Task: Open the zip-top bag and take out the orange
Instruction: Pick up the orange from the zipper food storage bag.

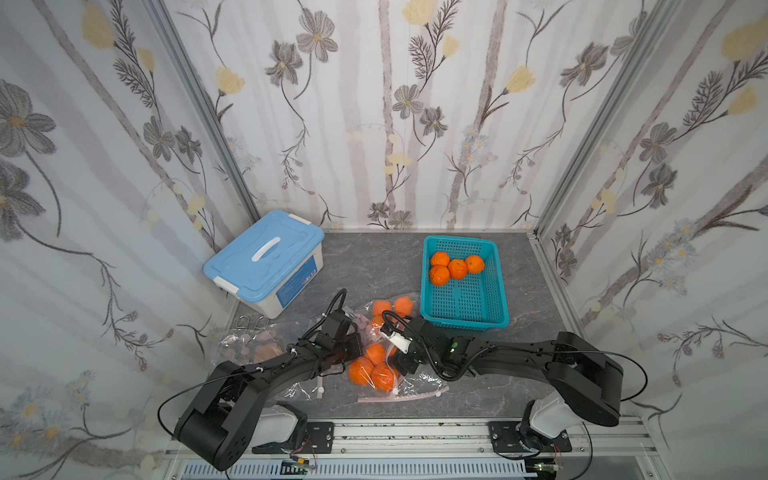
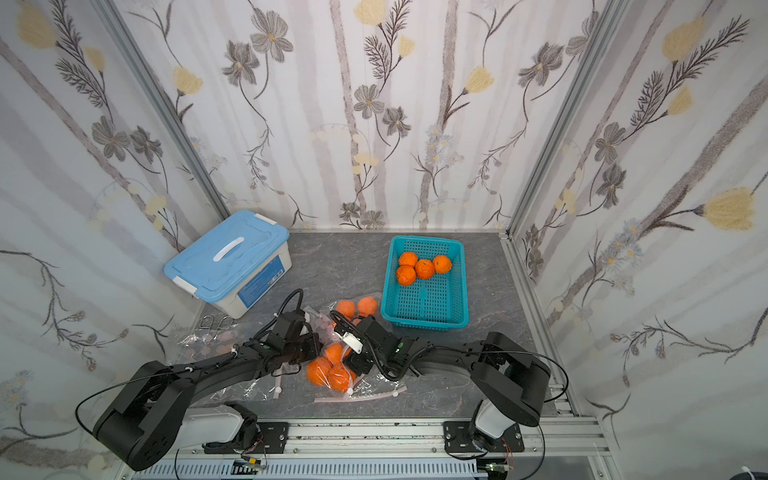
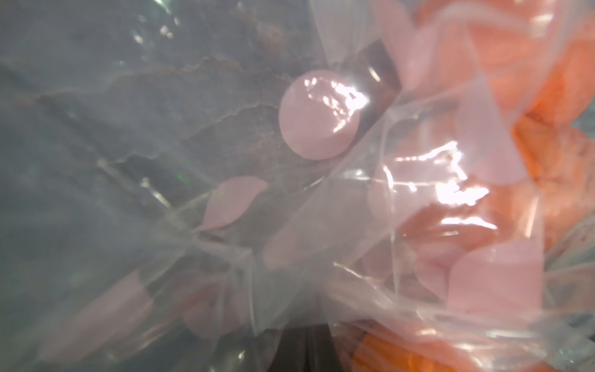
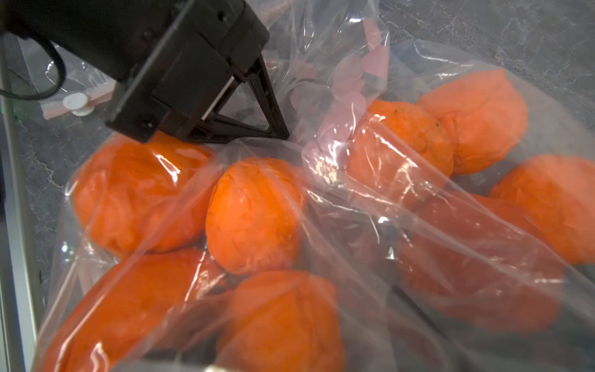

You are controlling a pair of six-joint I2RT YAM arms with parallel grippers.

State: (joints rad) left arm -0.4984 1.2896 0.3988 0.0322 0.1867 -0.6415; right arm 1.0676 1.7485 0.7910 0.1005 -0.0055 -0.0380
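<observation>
The left gripper [image 4: 284, 134] is pressed closed, its tips pinching a fold of the clear zip-top bag [image 4: 325, 180] just above the fruit. The right gripper [image 1: 400, 360] hangs over the bag close beside it, but its jaws are hidden under its own body, so I cannot tell how wide they stand. The orange [image 4: 254, 215] nearest the pinch lies inside the bag among several others, just below the left gripper's tips, on the grey tabletop [image 1: 457, 374].
</observation>
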